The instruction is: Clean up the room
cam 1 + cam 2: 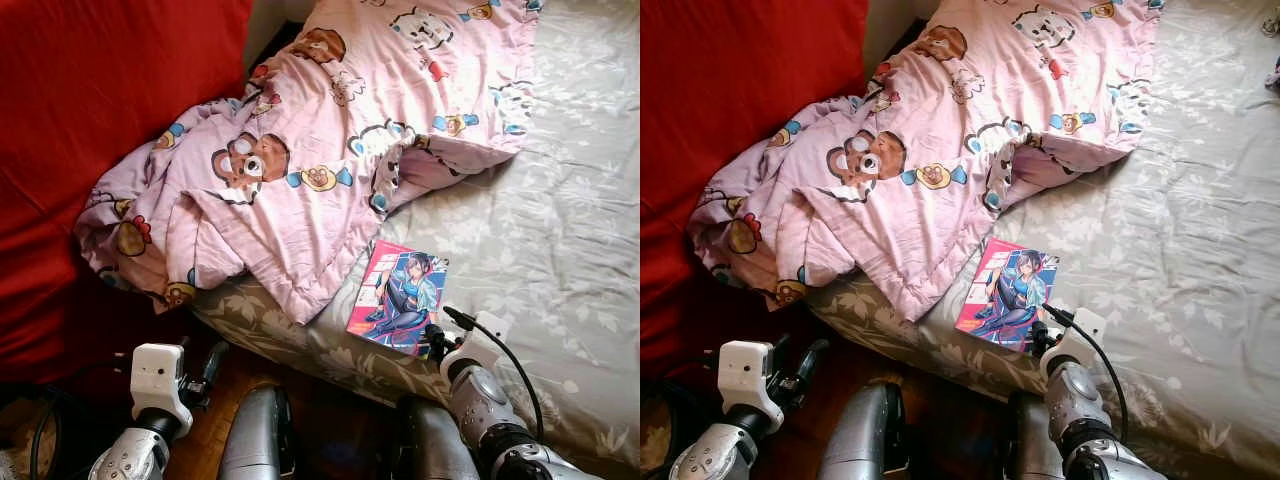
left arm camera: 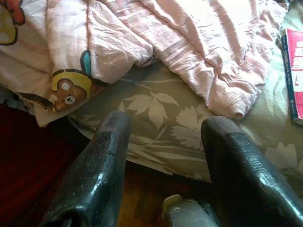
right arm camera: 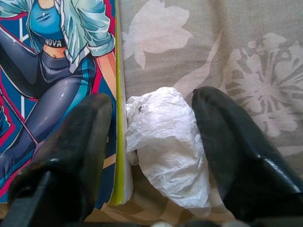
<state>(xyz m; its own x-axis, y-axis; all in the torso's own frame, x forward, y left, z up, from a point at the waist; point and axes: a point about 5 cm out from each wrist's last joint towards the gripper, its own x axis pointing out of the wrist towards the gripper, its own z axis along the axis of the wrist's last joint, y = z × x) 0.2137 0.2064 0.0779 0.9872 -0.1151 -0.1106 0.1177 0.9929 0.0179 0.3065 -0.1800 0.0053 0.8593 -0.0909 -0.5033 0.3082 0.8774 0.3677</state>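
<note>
Right wrist view: open right end effector [image 3: 151, 156] straddles crumpled tissue [image 3: 165, 146] touching book [image 3: 57, 80] on bed [image 3: 236, 56].

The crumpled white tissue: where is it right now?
In the right wrist view the crumpled white tissue lies on the bed sheet, between the open right gripper fingers, beside the book.

Between the black fingers [image 3: 236, 156] lies a crumpled white wrapper [image 3: 165, 146]. Beside one finger, a book [image 3: 52, 90] shows a blue-clad cartoon figure on red, edged yellow. The sheet [image 3: 236, 52] is grey-green with pale leaves. The blanket [image 1: 330, 140] is pink with cartoon bears; the pillow [image 1: 90, 120] is red.
</note>
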